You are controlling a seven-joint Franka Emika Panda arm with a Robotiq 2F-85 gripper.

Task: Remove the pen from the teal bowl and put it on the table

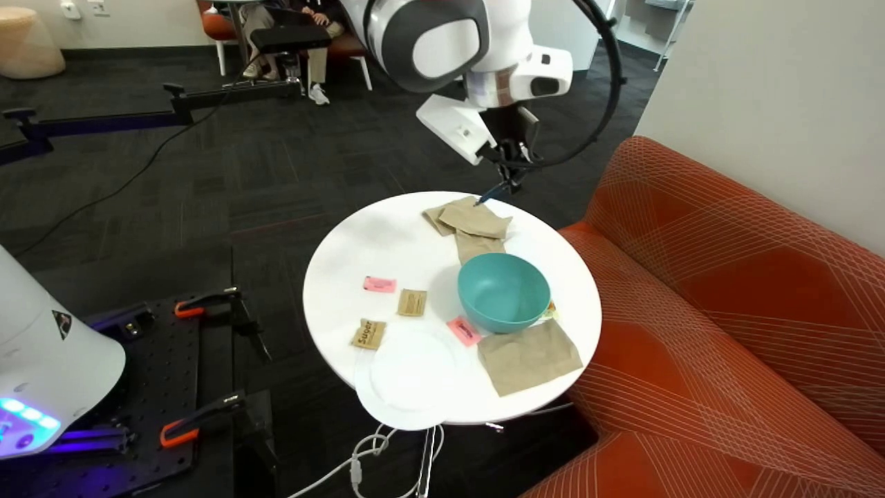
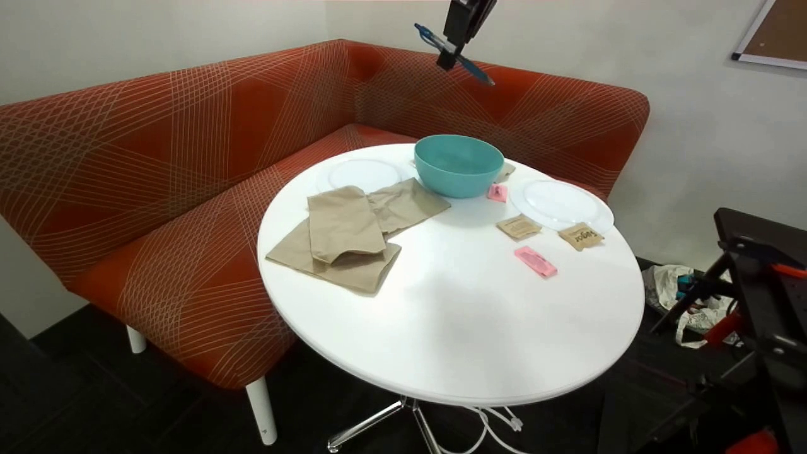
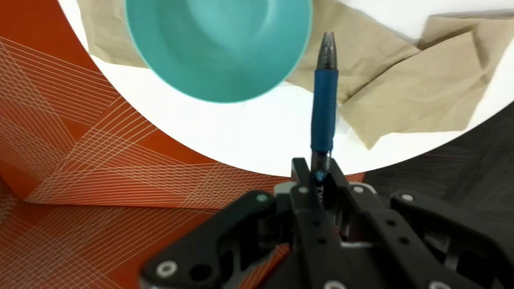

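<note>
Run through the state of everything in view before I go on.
Pen: held in the air, tilted, not yet set down.
Gripper: closed on the pen.
Teal bowl: upright on the table, nothing visible inside.
Tan napkins: creased, some overlapping.
Pink packets: on the table; sealed or open, can't tell.
Brown packets: on the table; seals also unclear.
Plates: on the table.

Bright light, and the white table [image 1: 352,249] glares, the plate [image 1: 415,380] on its edge nearly bleaching in! In both exterior views the floor [image 1: 332,166] around it sits dark. Left of the table, blue-white lights [image 1: 31,413] flare in an exterior view; a soft shadow [image 2: 463,315] smudges its near half in an exterior view. Wrist view: the table blows out, the gripper [image 3: 319,170] below it slightly soft.
</note>
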